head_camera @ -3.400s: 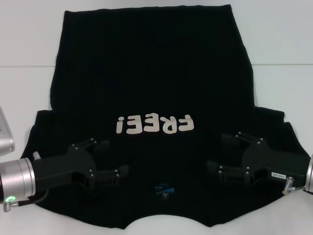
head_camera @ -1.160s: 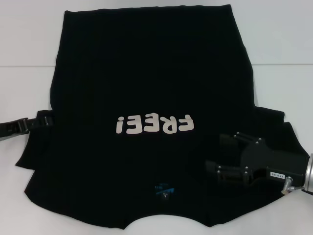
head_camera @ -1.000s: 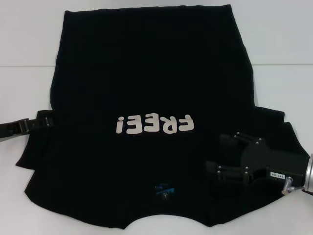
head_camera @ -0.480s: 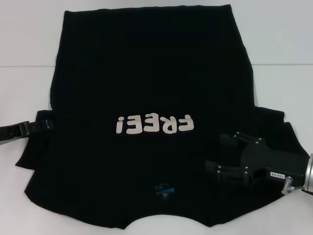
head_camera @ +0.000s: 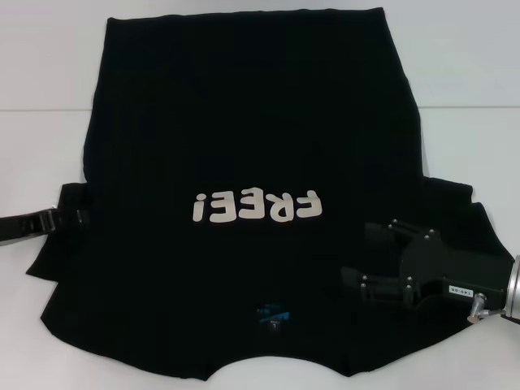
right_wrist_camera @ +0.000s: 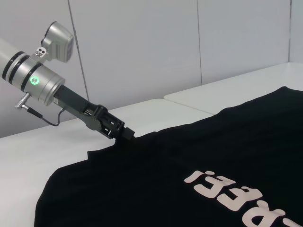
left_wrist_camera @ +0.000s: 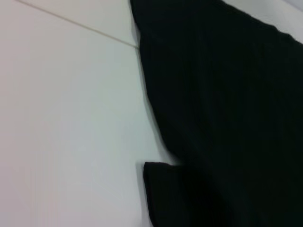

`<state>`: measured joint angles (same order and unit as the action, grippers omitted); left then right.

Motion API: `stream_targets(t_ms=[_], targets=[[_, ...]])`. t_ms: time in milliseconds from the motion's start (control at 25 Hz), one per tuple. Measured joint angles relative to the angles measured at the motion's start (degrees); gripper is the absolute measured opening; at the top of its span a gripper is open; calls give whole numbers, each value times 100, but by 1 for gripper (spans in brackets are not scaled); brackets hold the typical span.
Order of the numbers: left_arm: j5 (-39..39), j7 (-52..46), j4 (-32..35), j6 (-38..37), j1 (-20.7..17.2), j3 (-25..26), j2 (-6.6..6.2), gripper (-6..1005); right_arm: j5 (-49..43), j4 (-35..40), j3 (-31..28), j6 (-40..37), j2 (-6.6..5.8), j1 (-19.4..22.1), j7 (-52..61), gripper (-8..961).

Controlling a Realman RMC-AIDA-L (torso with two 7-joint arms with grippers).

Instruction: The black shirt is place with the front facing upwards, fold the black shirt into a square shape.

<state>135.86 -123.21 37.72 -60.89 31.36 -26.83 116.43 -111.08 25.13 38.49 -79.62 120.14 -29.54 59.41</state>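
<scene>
White counter (head_camera: 471, 65) carries the black shirt (head_camera: 244, 122) flat, unfolded. Left gripper (head_camera: 75, 214) at nine o'clock starts to close on its sleeve; right gripper (head_camera: 366, 260) at four o'clock hovers, jaws apart.

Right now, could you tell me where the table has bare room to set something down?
Bare table lies to the right of the black shirt, beyond its right sleeve, and another bare patch lies to its left, beyond the left pincer at the left sleeve. The middle is covered by cloth, and the right pincer crowds the near right.
</scene>
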Motion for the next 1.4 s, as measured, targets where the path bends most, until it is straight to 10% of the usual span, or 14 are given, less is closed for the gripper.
stream_targets(t_ms=[480,920,1400], targets=[[6,-18,25,105,7,-24,33,274,-2,0,0,-2,0,0,0,923],[11,5,39,158,16,-15,21,39,8,0,0,-2,0,1,0,922],[91,-130,464,293,-59,218,-35,17,8,0,-6,-1,0,0,0,922]])
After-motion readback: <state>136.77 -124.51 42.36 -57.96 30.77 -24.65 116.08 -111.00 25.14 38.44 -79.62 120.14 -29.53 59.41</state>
